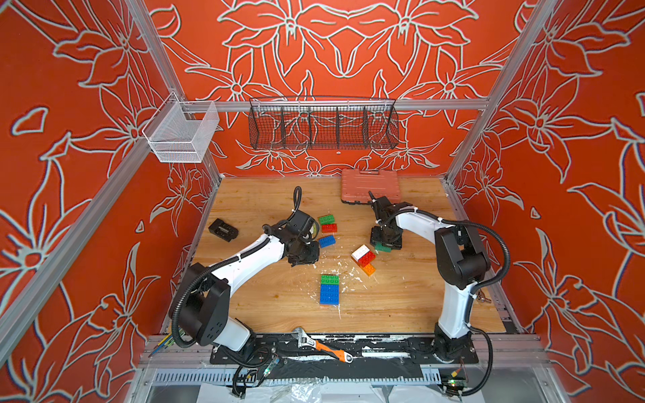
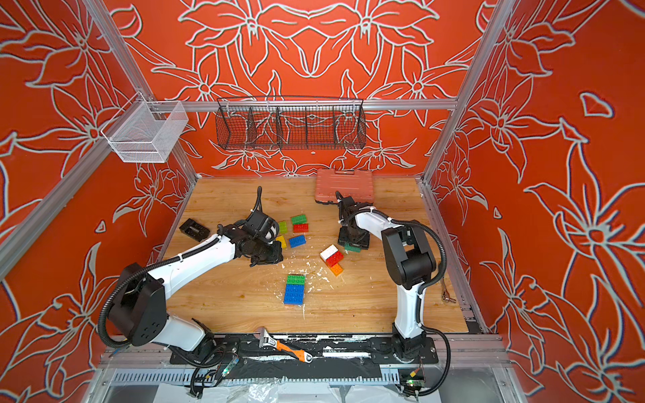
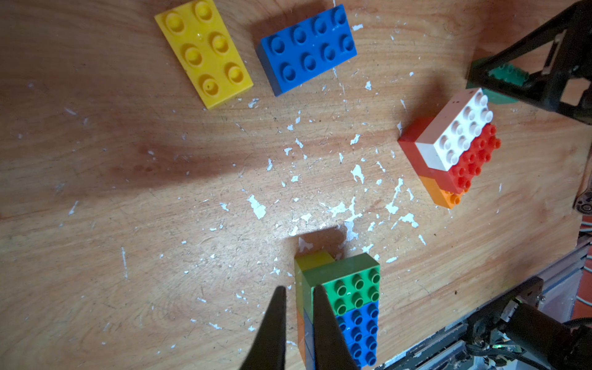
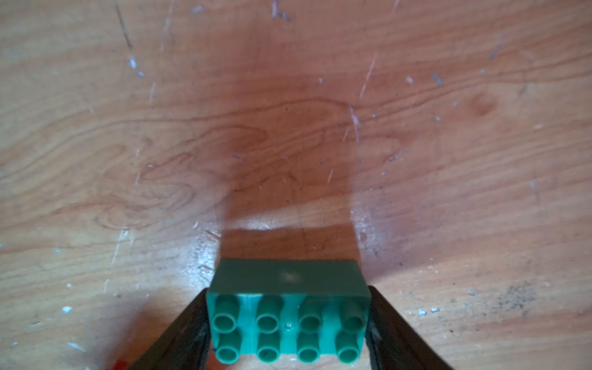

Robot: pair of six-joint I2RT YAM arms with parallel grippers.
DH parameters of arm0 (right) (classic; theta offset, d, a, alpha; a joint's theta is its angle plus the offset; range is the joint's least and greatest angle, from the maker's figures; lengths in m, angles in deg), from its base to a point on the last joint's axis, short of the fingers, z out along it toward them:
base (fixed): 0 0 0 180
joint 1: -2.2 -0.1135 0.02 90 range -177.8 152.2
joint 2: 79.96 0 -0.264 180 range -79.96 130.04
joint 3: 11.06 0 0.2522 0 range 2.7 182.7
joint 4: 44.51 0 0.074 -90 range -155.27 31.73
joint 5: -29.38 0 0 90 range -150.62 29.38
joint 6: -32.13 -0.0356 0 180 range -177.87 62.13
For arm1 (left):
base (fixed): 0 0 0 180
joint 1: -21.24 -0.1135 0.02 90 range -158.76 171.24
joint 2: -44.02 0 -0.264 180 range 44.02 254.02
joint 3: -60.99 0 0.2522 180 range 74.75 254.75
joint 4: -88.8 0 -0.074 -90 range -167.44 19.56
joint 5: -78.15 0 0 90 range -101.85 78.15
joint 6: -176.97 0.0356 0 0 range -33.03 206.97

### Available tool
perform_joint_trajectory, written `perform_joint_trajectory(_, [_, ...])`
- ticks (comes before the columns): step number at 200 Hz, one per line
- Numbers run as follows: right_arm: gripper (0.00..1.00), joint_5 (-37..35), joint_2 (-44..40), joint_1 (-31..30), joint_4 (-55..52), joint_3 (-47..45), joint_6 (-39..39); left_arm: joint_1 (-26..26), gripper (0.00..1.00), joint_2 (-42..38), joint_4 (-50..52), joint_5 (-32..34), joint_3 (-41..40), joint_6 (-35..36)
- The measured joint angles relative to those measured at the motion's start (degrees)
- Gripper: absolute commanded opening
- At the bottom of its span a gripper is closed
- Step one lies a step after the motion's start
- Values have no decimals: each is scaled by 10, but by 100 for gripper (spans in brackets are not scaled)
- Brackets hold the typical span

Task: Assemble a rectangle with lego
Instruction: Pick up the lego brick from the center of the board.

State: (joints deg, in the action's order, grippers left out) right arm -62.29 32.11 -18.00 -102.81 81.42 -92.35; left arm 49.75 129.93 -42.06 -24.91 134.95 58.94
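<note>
Both top views: right gripper (image 1: 385, 240) sits low over the dark green brick (image 1: 382, 248), just beside the white-red-orange stack (image 1: 363, 258).

Left wrist: left gripper (image 3: 299, 290) is pinched nearly closed and empty, beside the green-blue stack (image 3: 355, 307).

Right wrist: its fingers (image 4: 400, 339) clamp that brick's 2 ends.

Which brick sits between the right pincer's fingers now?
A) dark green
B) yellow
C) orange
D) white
A: in the right wrist view, the right pincer has its fingers against both ends of the dark green brick.
</note>
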Motion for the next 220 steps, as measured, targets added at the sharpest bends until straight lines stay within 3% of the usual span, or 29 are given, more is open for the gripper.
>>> perform_joint_trajectory(45, [67,0,0,0,-2,16,14,0,16,9,0,-1,1,2])
perform_joint_trajectory(137, [68,0,5,0,-2,19,27,0,16,13,1,-2,1,4])
perform_joint_trajectory(191, [53,0,5,0,-1,19,41,0,16,13,7,-1,9,4])
perform_joint_trajectory(220, [53,-9,-1,0,-9,19,66,0,16,13,15,-1,16,3])
